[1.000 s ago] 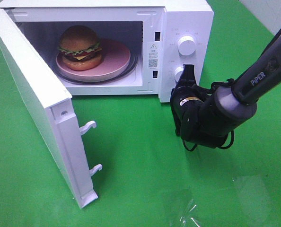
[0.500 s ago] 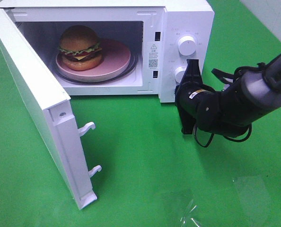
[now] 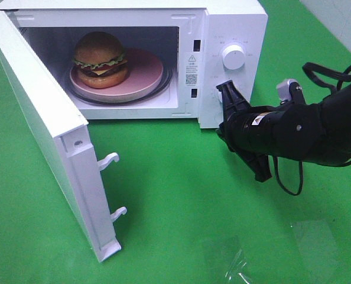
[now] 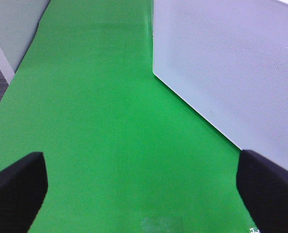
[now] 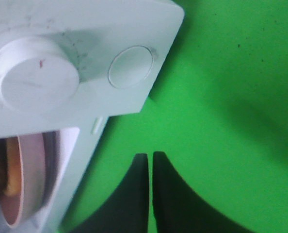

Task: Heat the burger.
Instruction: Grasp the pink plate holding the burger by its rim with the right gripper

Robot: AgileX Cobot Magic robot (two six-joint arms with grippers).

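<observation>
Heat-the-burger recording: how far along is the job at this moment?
Done: the burger sits on the pink plate inside the microwave. In hand: the right pincer, shut, is beside the control panel. To do: the door is wide open and must be closed, then heating started.

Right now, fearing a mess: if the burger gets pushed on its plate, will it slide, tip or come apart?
Likely slides, not tips: the burger sits squat on the smooth pink plate. Its stacked layers might shift if loose. The glossy domed bun looks slippery to grip.
</observation>
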